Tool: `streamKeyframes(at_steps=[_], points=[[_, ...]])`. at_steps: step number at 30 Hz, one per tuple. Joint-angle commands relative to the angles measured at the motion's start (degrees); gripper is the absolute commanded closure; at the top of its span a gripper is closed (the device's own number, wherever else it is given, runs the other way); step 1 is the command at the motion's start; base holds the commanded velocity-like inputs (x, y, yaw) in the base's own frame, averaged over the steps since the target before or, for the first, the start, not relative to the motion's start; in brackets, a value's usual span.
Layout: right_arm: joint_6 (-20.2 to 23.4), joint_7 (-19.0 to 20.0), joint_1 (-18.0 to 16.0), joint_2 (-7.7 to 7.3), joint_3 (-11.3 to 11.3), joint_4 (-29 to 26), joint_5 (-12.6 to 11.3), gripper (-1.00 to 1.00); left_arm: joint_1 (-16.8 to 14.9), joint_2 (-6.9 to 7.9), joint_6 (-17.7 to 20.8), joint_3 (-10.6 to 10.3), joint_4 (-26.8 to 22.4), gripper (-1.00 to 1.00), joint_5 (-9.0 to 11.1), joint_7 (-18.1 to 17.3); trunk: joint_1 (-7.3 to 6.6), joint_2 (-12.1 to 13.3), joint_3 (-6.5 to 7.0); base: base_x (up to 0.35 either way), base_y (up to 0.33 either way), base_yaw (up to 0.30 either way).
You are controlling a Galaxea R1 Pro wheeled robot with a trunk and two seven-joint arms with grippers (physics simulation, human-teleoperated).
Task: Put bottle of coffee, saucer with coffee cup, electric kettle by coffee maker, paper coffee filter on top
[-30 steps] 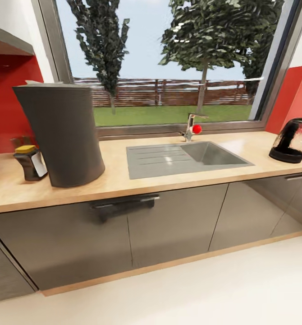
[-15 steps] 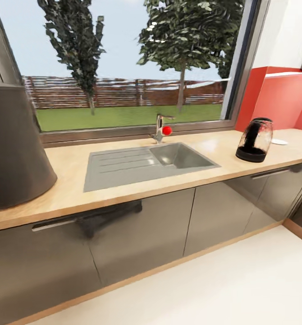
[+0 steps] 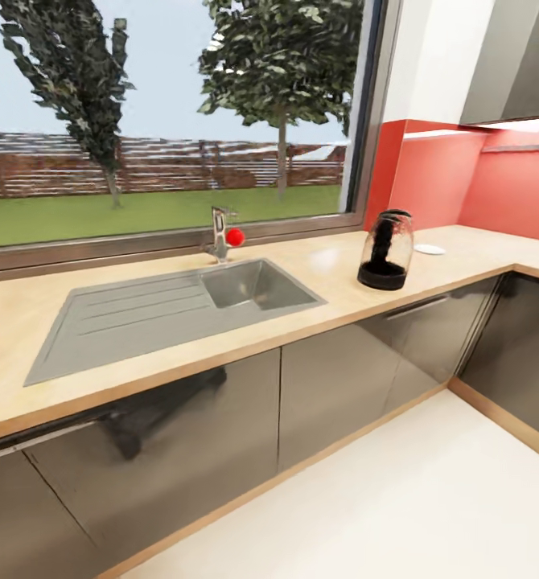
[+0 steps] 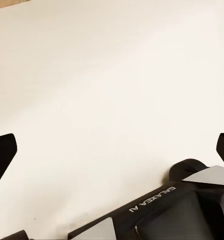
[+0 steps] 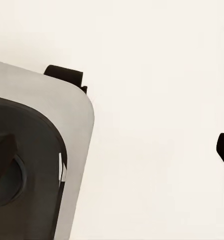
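Observation:
The kitchen countertop [image 3: 334, 269] runs across the head view under a wide window. The electric kettle [image 3: 384, 249], dark glass on a black base, stands upright on it right of the sink. A little farther right lies the saucer [image 3: 429, 249], a small white plate near the red wall. The coffee maker, bottle of coffee, coffee cup and kitchen shelf are out of view. My left gripper [image 4: 112, 150] is open over the pale floor, with nothing between its dark fingertips [image 4: 2, 155]. My right gripper [image 5: 112, 150] is also open and empty, beside the robot's grey base [image 5: 41, 150].
An inset steel sink [image 3: 257, 283] with a drainboard and a tap [image 3: 219, 235] with a red knob sits mid-counter. Dark grey cabinet fronts [image 3: 334, 386] run below. The counter turns a corner at the right [image 3: 535, 269]. Pale floor [image 3: 398, 498] lies in front.
The head view has swung right: the coffee maker and bottle of coffee have left the picture at the left, while the kettle, saucer and counter corner have come further into it.

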Motion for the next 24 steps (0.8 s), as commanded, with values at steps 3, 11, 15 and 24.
streamKeyframes(at_steps=[3,11,15,24], points=[[-0.2,0.0,-0.1,-0.01,0.2,0.1,0.0,-1.00,0.0,0.02,-0.4,-0.5,0.0,-1.00,0.4,-0.1,0.02,0.0,-0.05,0.225,-0.268,-0.280],[-0.2,0.0,-0.1,-0.01,0.2,0.1,0.0,-1.00,0.0,0.03,-0.4,-0.5,0.0,-1.00,0.4,-0.1,0.02,0.0,-0.05,0.225,-0.268,-0.280],[-0.2,0.0,-0.1,-0.01,0.2,0.1,0.0,-1.00,0.0,0.03,-0.4,-0.5,0.0,-1.00,0.4,-0.1,0.02,0.0,-0.05,0.209,-0.275,-0.280],[-0.2,0.0,-0.1,-0.01,0.3,0.1,0.1,-1.00,0.0,0.00,-0.4,-0.5,0.0,-1.00,0.4,-0.1,0.02,0.0,-0.05,0.183,-0.289,-0.212]])
